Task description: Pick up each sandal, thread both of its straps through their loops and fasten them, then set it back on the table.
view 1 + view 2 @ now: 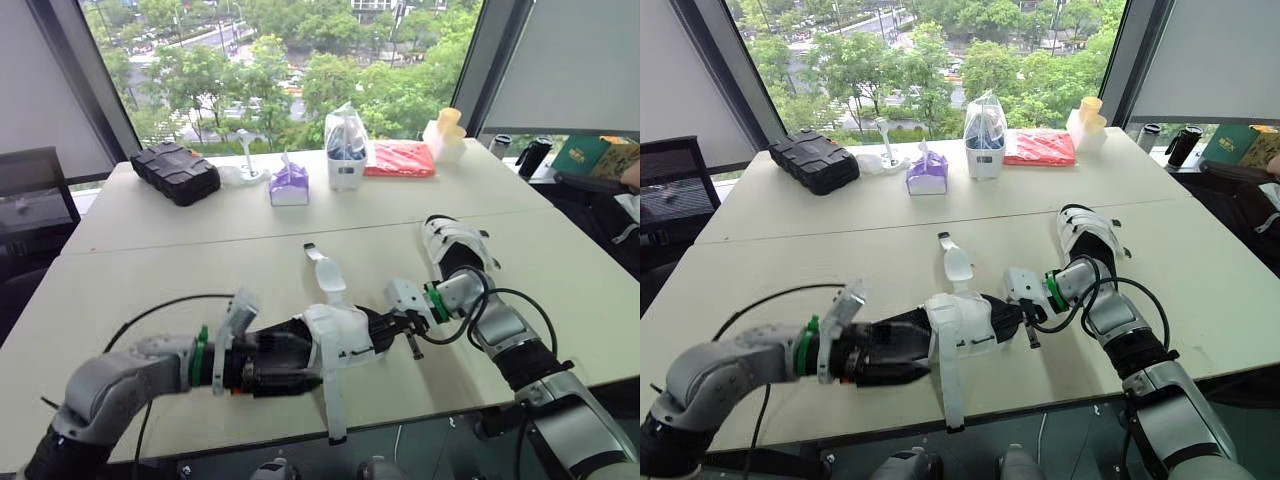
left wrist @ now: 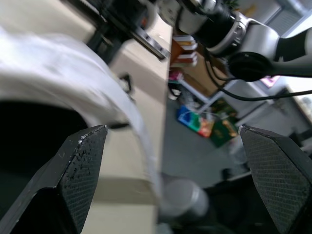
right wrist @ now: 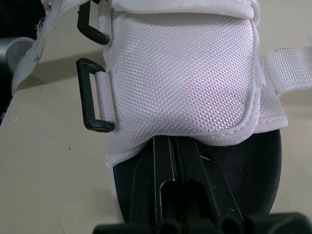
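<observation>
Right wrist view: note the right gripper (image 3: 165, 146) with both fingers pressed flat together, lying on the black footbed and tucked under the edge of the white upper of the sandal (image 3: 185, 73). Treat any hold on the fabric as unconfirmed, with the tips hidden beneath that edge.

Left wrist view: read the left gripper (image 2: 171, 129) as spread wide, with blurred white sandal material between the fingers. Record pad contact as impossible to tell.

Head views: locate the sandal between the two grippers, close to the near edge of the table (image 1: 200, 270). Note the near strap (image 1: 333, 400) trailing over that edge and the far strap (image 1: 322, 268) reaching toward the far side. Count both black loops (image 3: 92, 95) as empty, and judge threading as not yet begun.

Probable faults and causes:

- Slip or drop off the near edge: a pull from the right side against a left side with no confirmed clamp. Close on the sole before any tug.
- Snag of the near strap: dragging it up against the table edge.
- Loops thrown out of line: driving the closed fingers deeper under the upper and lifting it.
- Missed strap pickup: approaching with fingers together. Open first.
- Knock to the second sandal (image 1: 455, 245), lying just beside the right forearm: a wide elbow sweep.
</observation>
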`<state>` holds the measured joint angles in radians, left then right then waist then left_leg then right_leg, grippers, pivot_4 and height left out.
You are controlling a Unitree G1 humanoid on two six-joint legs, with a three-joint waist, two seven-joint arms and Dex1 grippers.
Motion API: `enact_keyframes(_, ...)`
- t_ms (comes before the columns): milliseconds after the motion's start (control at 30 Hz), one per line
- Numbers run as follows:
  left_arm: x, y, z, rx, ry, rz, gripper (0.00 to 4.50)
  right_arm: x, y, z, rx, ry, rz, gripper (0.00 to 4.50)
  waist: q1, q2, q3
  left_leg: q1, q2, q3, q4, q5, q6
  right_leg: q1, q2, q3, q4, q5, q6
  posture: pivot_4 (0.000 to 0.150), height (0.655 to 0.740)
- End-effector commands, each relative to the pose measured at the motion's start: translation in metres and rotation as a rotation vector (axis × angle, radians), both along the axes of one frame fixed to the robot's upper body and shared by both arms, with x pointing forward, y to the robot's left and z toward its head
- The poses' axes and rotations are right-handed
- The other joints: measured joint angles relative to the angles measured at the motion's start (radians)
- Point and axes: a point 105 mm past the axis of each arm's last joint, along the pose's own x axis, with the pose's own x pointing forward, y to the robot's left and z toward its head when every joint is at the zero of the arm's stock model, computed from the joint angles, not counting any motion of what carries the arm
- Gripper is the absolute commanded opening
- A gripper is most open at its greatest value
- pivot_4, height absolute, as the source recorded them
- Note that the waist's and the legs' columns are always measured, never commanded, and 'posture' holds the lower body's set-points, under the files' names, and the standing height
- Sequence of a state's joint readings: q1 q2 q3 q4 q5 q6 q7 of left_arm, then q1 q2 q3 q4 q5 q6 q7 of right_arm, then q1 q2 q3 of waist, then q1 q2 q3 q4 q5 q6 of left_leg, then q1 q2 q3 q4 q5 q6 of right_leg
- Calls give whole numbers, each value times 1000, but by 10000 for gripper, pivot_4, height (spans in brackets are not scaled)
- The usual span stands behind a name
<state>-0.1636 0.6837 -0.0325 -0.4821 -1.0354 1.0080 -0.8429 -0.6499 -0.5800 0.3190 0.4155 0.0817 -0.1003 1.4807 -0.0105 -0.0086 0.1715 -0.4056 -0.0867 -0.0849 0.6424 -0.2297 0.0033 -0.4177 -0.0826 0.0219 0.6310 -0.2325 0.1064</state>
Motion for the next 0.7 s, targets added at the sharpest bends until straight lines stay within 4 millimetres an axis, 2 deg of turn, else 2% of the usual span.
enact_keyframes(33, -12, -6, 1, 9, 17, -39, 44909, -9, -1, -15, -62, 50, 38, 0, -1, 0, 0, 1, 0, 0, 0, 0, 0, 1, 0, 0, 0, 0, -1, 1500, 7400)
enact_keyframes(167, -20, -16, -20, 76, 46, -62, 44909, -11, -1, -15, -64, 57, 45, 0, -1, 0, 0, 2, 0, 0, 0, 0, 0, 3, -1, 0, -2, -2, -3, 1500, 7400)
enact_keyframes(367, -15, -27, -34, 92, 31, -38, 44909, -10, 0, -12, -59, 57, 46, 0, 0, 0, 0, 2, 0, 0, 0, 0, 0, 3, -1, 0, -2, -2, -3, 1500, 7400)
enact_keyframes(700, -2, -41, -43, 74, 1, 27, 44909, -10, 1, -11, -62, 57, 45, 0, 0, 0, 0, 2, 0, 0, -1, 0, 0, 3, -2, 0, -3, -2, -3, 1500, 7400)
